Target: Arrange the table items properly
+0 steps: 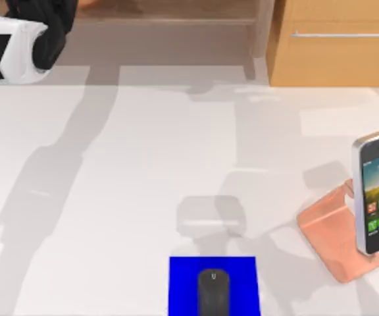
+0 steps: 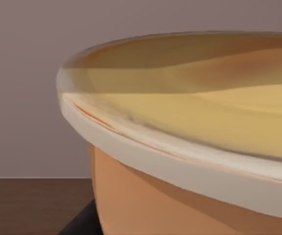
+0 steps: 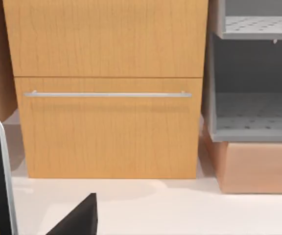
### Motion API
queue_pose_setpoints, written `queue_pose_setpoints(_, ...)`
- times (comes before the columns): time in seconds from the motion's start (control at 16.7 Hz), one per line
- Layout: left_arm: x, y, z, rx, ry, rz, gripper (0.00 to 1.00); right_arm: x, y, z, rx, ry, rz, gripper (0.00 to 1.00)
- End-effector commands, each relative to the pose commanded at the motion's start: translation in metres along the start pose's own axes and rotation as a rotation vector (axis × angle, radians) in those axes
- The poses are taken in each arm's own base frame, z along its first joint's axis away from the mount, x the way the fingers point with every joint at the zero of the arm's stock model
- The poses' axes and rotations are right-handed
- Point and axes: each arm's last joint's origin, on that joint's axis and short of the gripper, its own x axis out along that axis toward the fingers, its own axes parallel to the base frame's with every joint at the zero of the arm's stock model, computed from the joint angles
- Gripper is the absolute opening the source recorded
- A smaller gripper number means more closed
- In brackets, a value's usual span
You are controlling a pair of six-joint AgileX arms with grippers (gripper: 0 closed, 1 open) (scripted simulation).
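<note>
The orange cup (image 2: 180, 196) with its yellowish top looms tilted and very close in the left wrist view, with wall and dark floor behind it. My left gripper (image 1: 45, 26) is raised at the table's far left corner, shut on the cup, one dark finger (image 2: 80, 223) against its wall. The dark-grey mouse (image 1: 213, 293) lies on the blue mat (image 1: 183, 283) at the front middle. The smartphone (image 1: 377, 191) leans on the rose-gold stand (image 1: 331, 230) at the right. A dark part of my right gripper (image 3: 77, 218) is beside the phone's edge (image 3: 1, 181).
A wooden cabinet (image 1: 337, 46) with a metal handle (image 3: 106, 94) stands on the table at the back right, and grey shelving (image 3: 253, 98) sits beside it. Bare white tabletop (image 1: 110, 197) spreads across the left and middle.
</note>
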Motion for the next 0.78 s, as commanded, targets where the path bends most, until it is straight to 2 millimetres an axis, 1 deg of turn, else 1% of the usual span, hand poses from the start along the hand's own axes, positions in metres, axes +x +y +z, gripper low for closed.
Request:
queue_pose_setpoints(0.36,0.0008,0.001,-0.0011,-0.003,0.002,0.003,0.0,0.0,0.0,0.0,0.0,0.0,0.0,1.0)
queue_pose_setpoints(0.78,0.0008,0.001,-0.0011,-0.003,0.002,0.003,0.53,0.0,0.0,0.0,0.0,0.0,0.0,1.0)
